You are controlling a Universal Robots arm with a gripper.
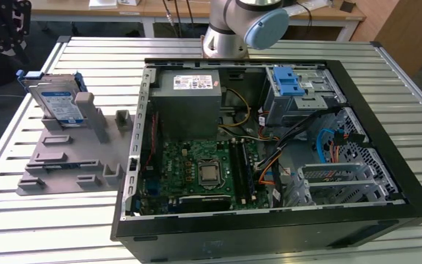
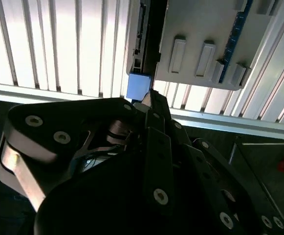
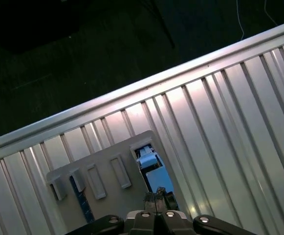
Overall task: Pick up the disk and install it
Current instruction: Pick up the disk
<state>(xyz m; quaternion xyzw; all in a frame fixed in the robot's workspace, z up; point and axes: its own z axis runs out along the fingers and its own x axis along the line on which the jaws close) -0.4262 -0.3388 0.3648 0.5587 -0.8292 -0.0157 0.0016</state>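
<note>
We see one disk [image 1: 55, 102], silver with a blue-and-white label and blue side rails. It stands on edge in one grey holder [image 1: 57, 165] on the slatted worktop [image 1: 86, 55], at the exterior view's left. The one arm [image 1: 233, 25] rises behind one open computer case [image 1: 270, 234]. Its tool [image 2: 150, 98] sits near the disk's blue end; its fingers are together.
</note>
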